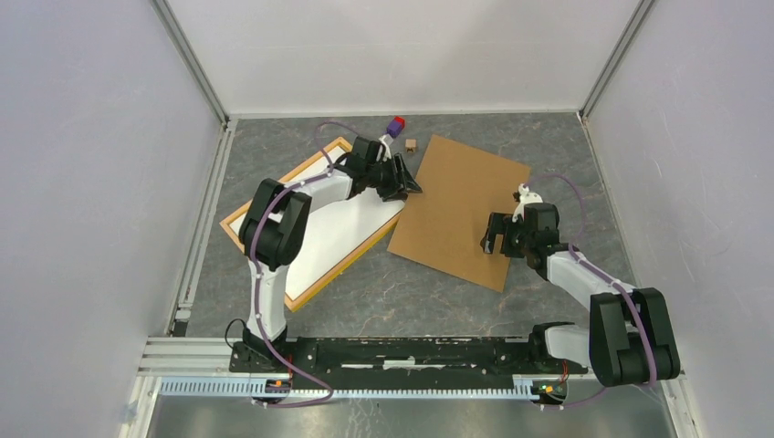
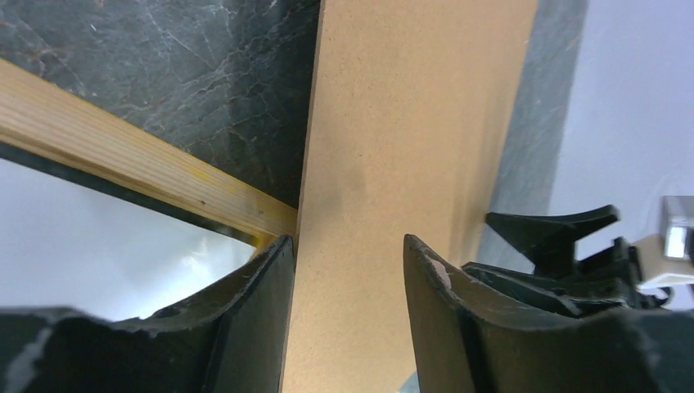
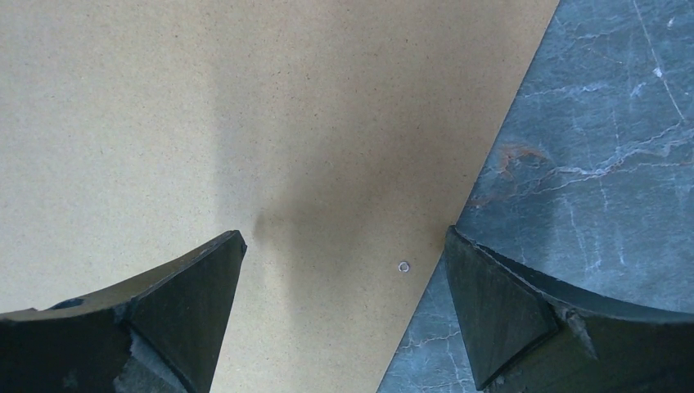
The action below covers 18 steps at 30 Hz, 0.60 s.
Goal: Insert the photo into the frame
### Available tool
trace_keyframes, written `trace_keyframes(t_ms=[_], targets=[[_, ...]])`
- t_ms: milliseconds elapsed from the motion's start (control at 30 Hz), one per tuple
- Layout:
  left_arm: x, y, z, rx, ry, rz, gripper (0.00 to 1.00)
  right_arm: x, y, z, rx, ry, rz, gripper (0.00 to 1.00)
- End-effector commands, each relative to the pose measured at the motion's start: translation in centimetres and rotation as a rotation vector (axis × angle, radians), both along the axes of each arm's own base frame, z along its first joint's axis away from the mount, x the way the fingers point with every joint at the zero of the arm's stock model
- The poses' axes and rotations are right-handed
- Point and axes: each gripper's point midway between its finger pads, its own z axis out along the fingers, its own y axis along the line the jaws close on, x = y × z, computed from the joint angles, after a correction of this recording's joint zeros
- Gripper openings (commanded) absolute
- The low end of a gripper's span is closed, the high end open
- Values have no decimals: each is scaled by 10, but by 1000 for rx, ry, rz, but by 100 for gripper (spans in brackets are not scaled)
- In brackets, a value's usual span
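The frame (image 1: 315, 290) of orange-yellow wood lies slanted at the left of the table. The photo (image 1: 342, 233) rests on it white back up, with one corner reaching toward the brown backing board (image 1: 456, 205). My left gripper (image 1: 406, 182) hovers at that corner, open. In the left wrist view its fingers (image 2: 348, 254) stand apart above the board's left edge (image 2: 393, 147), with a frame rail (image 2: 123, 164) and the glossy white photo (image 2: 90, 237) to their left. My right gripper (image 1: 497, 242) is wide open over the board's lower right part (image 3: 245, 123), holding nothing.
A small purple and red block (image 1: 395, 126) and a small brown block (image 1: 412, 144) lie near the back wall. White walls close in both sides and the back. A tiny metal eyelet (image 3: 403, 266) sits by the board's edge, with grey marbled table (image 3: 597, 147) beyond it.
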Motion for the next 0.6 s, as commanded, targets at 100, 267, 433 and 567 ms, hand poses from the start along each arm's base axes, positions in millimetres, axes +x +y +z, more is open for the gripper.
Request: trace_keyframes(t_ms=[100,267,433,567], targets=[[-41,-41,109,-392,-44,-91,52,-37,18,-23,94,119,57,98],[-72,-57,126,-549,6,-122,49,-40,22,-23,116,114,69,98],[-85,-62,125,-540,1,-111,42,-42,21,-24,110,115,72,98],[-90,-64,129,-541,1,-108,38,-45,20,-25,109,114,73,98]])
